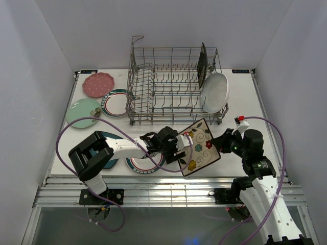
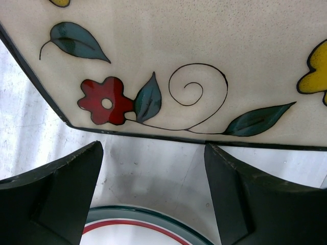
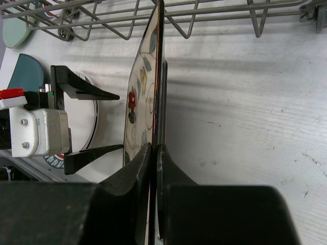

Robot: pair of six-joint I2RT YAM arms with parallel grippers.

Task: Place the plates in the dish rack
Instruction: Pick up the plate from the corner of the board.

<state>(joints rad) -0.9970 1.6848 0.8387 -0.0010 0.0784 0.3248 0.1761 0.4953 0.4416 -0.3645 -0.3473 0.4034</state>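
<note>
Item: floral square plate (image 1: 200,147), one of the plates.
Location: lifted off the desk (image 1: 245,102) and tilted on edge between the two arms, just in front of the dish rack (image 1: 163,84).
Holder: right gripper (image 3: 155,148), clenched on the plate's right rim.
Other arm: left gripper (image 2: 153,153), released, jaws wide. It faces the plate's opposite rim, which lies just beyond the fingertips, not between them.
Beneath: a red-and-teal-rimmed round plate (image 2: 143,227), flat on the desk.
Step, as we judge it: a mid-air handover or regrasp, though we cannot rule out mere steadying.
Next move calls for: the left gripper advancing squarely over the rim before closing, and the right holding until that grip is sure.
</note>
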